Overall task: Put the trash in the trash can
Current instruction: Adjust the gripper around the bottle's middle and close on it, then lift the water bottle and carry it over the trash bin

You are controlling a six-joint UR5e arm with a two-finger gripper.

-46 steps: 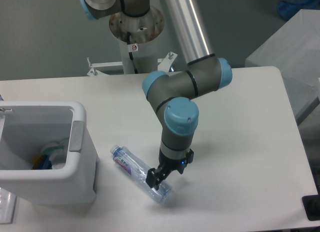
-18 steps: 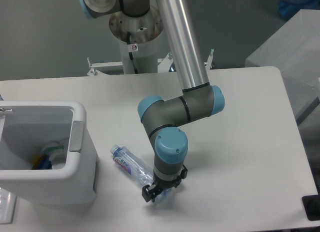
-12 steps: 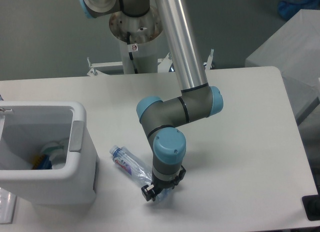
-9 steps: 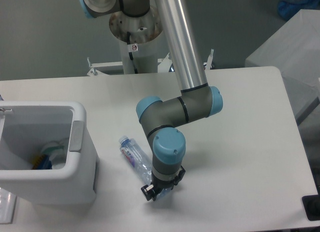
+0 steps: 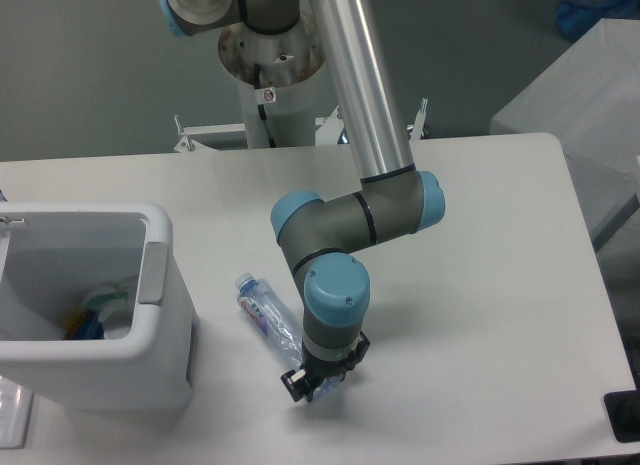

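Your gripper [image 5: 308, 382] sits low at the surface [image 5: 480, 285], black fingers pinched on the bottom end of the bottle [image 5: 268, 318]; jaws look nearly closed around the crushed plastic, though the wrist hides part of the contact. Bottle: clear, crumpled, thin-walled, with a blue-red label band and a pale cap; it slants up and to the left from the gripper, cap end pointing toward the trash can [image 5: 150, 325]. You cannot tell whether the cap end rests on the surface or is lifted. Trash can: boxy white plastic, rounded corners, thick smooth rim, grey tab on the side facing the bottle; it stands just beside the bottle's cap end, not touching. Inside it you see something pale and crumpled with blue and yellow bits, too small to name. Surface is matte white with rounded corners. Arm: grey tube links with light-blue joint caps, folded over the bottle's lower half.
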